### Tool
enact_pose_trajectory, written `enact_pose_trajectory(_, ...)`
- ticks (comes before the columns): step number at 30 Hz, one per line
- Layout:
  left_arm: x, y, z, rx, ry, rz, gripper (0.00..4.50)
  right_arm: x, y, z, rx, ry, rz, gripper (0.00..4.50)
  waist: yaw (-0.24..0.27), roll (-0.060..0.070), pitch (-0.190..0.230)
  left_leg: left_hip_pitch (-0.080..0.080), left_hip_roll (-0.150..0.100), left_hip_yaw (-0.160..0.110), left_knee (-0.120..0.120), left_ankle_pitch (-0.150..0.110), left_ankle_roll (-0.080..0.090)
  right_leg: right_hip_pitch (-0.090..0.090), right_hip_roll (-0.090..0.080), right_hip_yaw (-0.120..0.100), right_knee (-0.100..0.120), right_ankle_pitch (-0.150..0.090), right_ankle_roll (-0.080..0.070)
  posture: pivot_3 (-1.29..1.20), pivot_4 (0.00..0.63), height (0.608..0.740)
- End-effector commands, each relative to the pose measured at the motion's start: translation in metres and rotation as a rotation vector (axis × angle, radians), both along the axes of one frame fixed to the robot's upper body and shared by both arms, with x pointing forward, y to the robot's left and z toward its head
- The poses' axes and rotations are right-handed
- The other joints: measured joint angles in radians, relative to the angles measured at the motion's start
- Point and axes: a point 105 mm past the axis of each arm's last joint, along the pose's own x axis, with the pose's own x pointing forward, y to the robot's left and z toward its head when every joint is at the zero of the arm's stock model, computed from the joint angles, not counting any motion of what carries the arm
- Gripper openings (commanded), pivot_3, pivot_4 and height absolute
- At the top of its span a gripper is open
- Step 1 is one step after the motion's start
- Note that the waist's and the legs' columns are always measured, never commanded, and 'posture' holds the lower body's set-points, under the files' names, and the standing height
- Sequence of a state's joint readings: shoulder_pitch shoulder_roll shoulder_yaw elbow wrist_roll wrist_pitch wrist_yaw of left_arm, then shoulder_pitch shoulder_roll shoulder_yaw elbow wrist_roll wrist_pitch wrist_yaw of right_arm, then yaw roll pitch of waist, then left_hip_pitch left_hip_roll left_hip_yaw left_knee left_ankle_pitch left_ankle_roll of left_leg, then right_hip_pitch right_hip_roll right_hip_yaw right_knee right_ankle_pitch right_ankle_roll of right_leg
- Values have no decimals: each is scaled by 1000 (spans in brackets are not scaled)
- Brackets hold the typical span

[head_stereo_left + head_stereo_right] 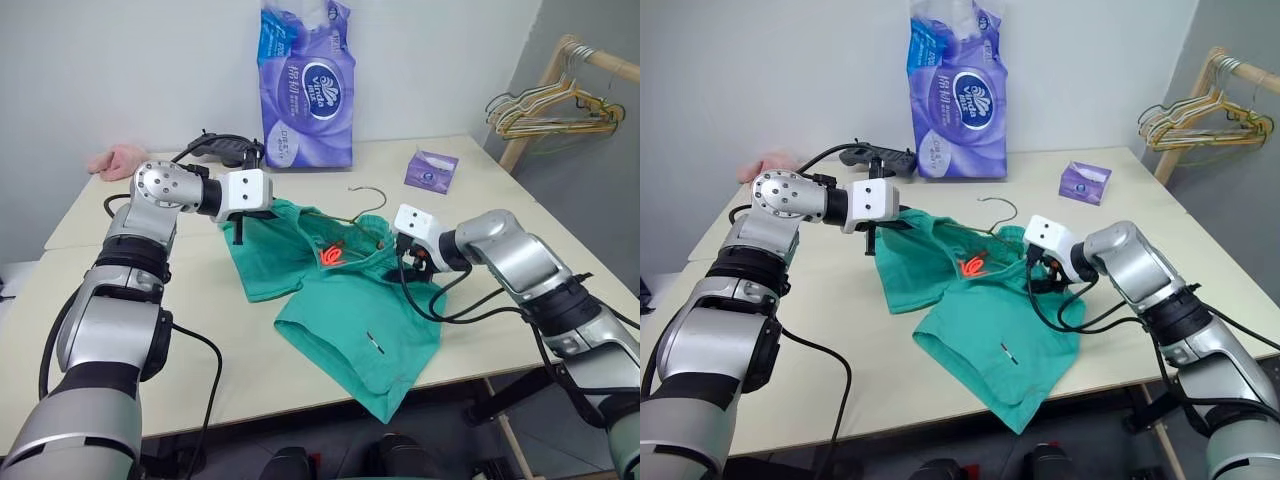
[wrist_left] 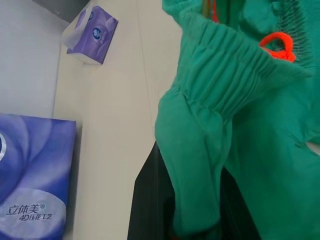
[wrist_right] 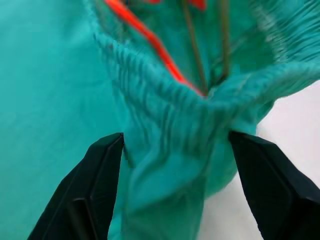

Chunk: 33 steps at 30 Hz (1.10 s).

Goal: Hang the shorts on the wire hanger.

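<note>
Now shorts [image 3: 165, 150] sit between open right gripper [image 3: 175, 190] fingers.

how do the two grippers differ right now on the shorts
The left gripper is shut on the shorts' waistband, fabric pinched between its fingers; the right gripper is open, its fingers standing apart on either side of a waistband fold. The left holds its end lifted off the table; the right sits lower. Both are at the waistband.

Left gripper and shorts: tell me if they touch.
Touching. The left wrist view shows the left gripper shut on the shorts' waistband fabric.
</note>
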<state>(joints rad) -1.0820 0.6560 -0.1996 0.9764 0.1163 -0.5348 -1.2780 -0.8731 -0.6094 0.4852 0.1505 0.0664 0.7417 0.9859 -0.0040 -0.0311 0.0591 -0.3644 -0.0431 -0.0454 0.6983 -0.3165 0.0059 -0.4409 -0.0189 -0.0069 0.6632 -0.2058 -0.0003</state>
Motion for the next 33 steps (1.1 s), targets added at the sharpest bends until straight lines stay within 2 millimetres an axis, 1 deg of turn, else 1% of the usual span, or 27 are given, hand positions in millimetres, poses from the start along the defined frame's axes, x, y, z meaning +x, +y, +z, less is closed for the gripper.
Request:
enact_pose_trajectory(1,-1,3,18,-37,-55,1,0,9,2,10,-9,-69,6,3528,1,0,0,0,0,0,0,0,0,0,0,0,0,0,0,15,11,740)
enact_pose_trajectory(5,-1,3,19,-47,-54,6,0,16,13,9,11,-86,19,3528,1,0,0,0,0,0,0,0,0,0,0,0,1,0,0,22,13,740)
enact_pose_trajectory(8,-1,1,24,-80,-52,7,0,16,23,10,39,-79,49,3528,1,0,0,0,0,0,0,0,0,0,0,0,1,0,0,24,14,740)
enact_pose_trajectory(11,1,-1,32,-131,-53,15,0,15,32,5,43,-67,85,3528,1,0,0,0,0,0,0,0,0,0,0,0,1,0,0,24,13,740)
enact_pose_trajectory(14,-1,-5,37,-171,-34,2,0,21,40,-1,46,-78,83,3528,1,0,0,0,0,0,0,0,0,0,0,0,1,0,0,28,10,740)
enact_pose_trajectory(18,-5,-5,38,-178,-6,-14,0,32,47,-3,63,-87,65,3528,-1,0,0,0,0,0,0,0,0,0,0,0,1,0,0,34,8,740)
enact_pose_trajectory(23,-6,-3,36,-168,-5,-8,0,43,47,-3,65,-111,46,3528,-1,0,0,0,0,-1,0,0,-1,0,0,0,1,0,0,41,7,740)
enact_pose_trajectory(24,-6,-3,35,-164,-6,-8,0,44,46,-2,64,-119,45,3164,-1,0,0,0,0,-1,0,0,-1,0,0,0,1,0,0,41,7,740)
enact_pose_trajectory(25,-6,-2,35,-163,-5,-7,0,45,46,-2,64,-125,46,2947,-1,0,0,0,0,-1,0,0,-1,0,0,0,1,0,0,41,7,740)
enact_pose_trajectory(27,-6,-1,35,-162,-6,-6,0,47,44,-1,48,-145,53,2323,-1,0,0,0,0,-1,0,0,-1,0,0,0,1,0,0,42,8,740)
enact_pose_trajectory(33,-5,-2,36,-164,-10,-1,0,48,40,-2,50,-154,51,165,-1,0,0,0,0,-1,0,0,-1,0,0,1,1,0,0,36,6,740)
